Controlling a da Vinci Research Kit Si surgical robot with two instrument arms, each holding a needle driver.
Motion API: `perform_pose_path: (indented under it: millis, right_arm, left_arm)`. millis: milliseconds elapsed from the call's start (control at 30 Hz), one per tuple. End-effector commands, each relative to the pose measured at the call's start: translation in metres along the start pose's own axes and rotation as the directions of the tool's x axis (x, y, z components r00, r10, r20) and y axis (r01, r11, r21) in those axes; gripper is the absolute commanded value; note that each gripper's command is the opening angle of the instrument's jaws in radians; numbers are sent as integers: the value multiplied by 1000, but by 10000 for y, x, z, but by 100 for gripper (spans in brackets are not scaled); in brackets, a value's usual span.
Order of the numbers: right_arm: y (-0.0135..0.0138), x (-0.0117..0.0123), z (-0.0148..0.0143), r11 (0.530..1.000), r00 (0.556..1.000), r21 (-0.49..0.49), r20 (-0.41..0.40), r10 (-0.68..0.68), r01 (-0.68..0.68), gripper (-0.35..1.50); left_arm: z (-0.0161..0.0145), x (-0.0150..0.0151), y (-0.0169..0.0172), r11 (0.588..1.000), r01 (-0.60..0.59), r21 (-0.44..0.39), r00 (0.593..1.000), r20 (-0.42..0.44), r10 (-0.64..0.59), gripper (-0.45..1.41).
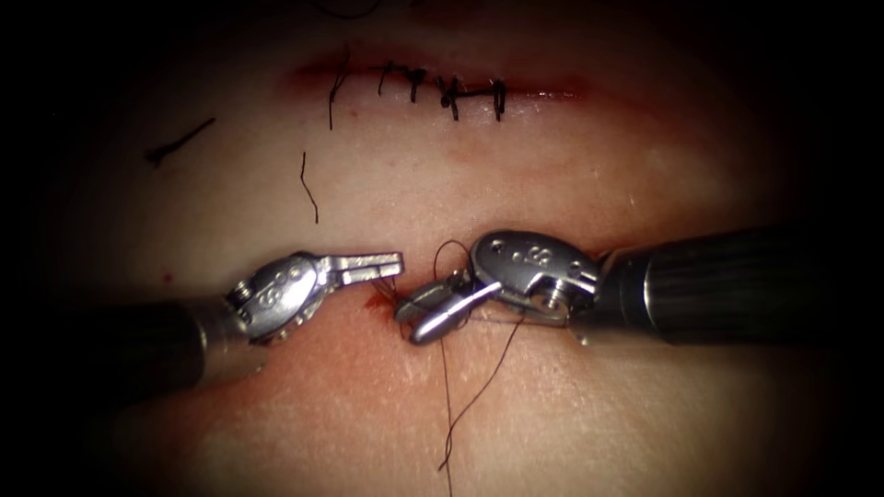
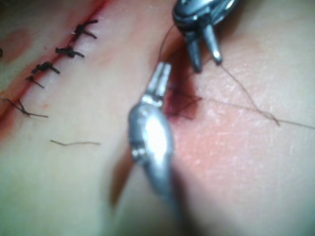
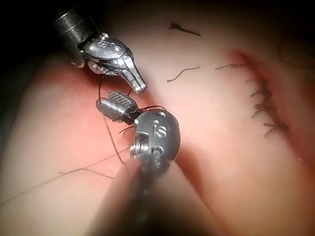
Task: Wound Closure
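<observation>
Left steel needle driver: jaws pressed together, holding nothing. Right steel needle driver: jaws spread around dark thread at the red-stained cut on pale tissue. Step judged thread handling; needle unseen.

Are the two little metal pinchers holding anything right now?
The left tool looks shut on nothing. The right tool has open jaws with thread around them; no needle in either. Whether it grips thread cannot be told.
</observation>
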Motion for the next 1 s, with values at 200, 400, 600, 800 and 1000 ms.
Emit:
perform_pose_path:
  millis: [200,400,600,800,1000]
  right_arm:
    - [13,-16,30,988,926,74,346,-150,132,14]
    - [18,-13,34,969,852,152,463,-245,196,46]
    - [23,-10,41,942,774,245,541,-327,227,66]
    - [21,-17,46,908,724,333,558,-406,253,59]
    - [12,-32,41,892,692,381,576,-435,244,44]
  left_arm:
    - [13,-3,15,1000,2,-1,1000,1,-2,-45]
    - [13,1,22,1000,4,-4,1000,3,-4,-45]
    - [8,5,30,1000,6,-8,1000,2,-6,-45]
    - [-6,13,33,1000,12,-18,1000,0,-12,-45]
    - [-17,15,39,1000,12,-15,1000,5,-12,-45]
